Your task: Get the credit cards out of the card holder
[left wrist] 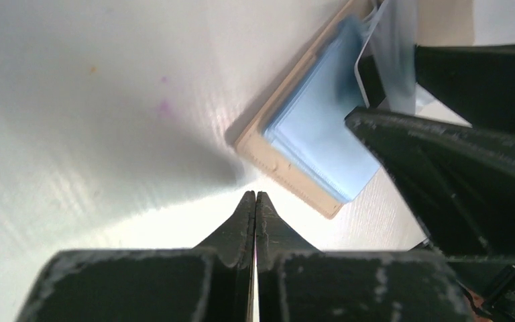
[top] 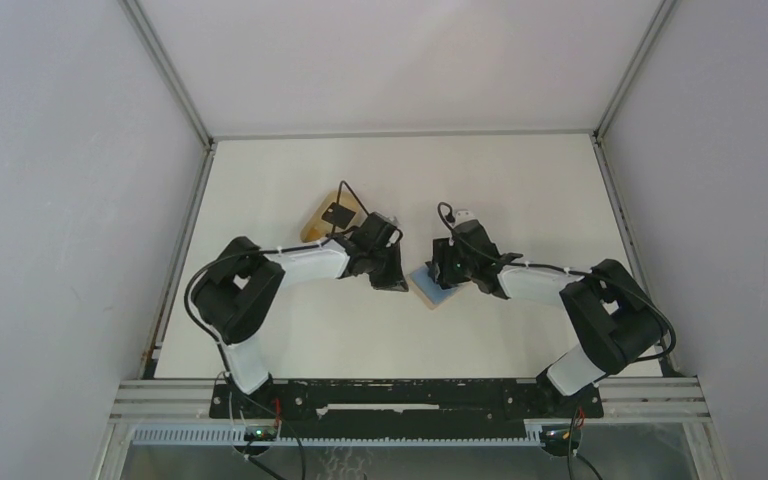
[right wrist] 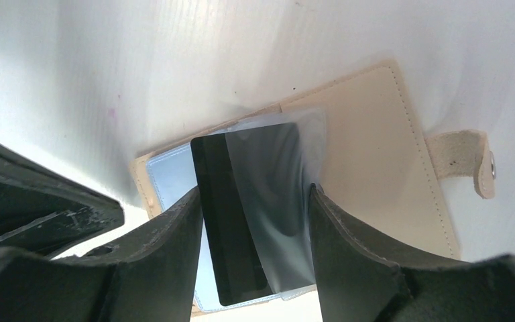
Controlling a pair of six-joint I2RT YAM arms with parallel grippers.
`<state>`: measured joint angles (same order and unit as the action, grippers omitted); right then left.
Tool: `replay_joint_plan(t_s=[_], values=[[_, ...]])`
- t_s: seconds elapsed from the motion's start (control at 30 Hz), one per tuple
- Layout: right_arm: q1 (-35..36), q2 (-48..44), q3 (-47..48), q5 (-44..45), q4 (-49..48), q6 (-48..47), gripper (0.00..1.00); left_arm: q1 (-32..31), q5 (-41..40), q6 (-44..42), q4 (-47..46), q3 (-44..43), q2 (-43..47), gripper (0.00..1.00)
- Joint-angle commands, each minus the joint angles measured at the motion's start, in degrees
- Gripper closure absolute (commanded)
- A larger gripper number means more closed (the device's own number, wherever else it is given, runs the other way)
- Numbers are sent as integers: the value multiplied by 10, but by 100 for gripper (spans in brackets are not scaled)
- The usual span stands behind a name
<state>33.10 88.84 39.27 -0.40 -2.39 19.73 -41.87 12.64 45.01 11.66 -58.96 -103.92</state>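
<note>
The tan card holder (top: 424,284) lies open on the table between the two grippers, its snap tab (right wrist: 466,161) pointing away. Light blue credit cards (left wrist: 322,127) lie in its open half. My right gripper (right wrist: 255,201) is over the holder, its fingers closed on the two edges of one card (right wrist: 241,194) that looks dark, with a clear plastic sleeve over it, tilted up out of the holder (right wrist: 369,147). My left gripper (left wrist: 255,196) is shut and empty, its tip just off the holder's near corner (left wrist: 288,171), apart from it.
An oval tan tray (top: 322,222) sits behind the left gripper (top: 398,275), with a small black piece on it. The right gripper (top: 450,272) and the left one are a few centimetres apart. Grey walls enclose the white table (top: 410,170).
</note>
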Motion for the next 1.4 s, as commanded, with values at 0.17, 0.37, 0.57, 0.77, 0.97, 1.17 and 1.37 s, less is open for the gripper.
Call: replay_joint_plan(t_s=[0.17, 0.37, 0.57, 0.77, 0.97, 1.17, 1.37], values=[[-29, 5, -30, -76, -37, 40, 56, 3, -4, -9, 60, -51, 97, 100], [-53, 6, -42, -132, -63, 61, 54, 7, 25, 45, -70, -16, 121, 100], [-64, 0, -53, -167, -83, 62, 54, 6, 11, 97, -112, -24, 68, 100], [-64, -5, -58, -173, -83, 54, 54, 5, 5, 118, -87, -48, 26, 100], [-66, -5, -60, -174, -85, 52, 53, 4, -12, 121, -67, -62, 9, 83], [-65, -2, -61, -175, -85, 49, 53, 4, -19, 130, -69, -68, 9, 61], [-65, 1, -61, -175, -84, 47, 53, 2, -11, 143, -73, -79, -10, 57]])
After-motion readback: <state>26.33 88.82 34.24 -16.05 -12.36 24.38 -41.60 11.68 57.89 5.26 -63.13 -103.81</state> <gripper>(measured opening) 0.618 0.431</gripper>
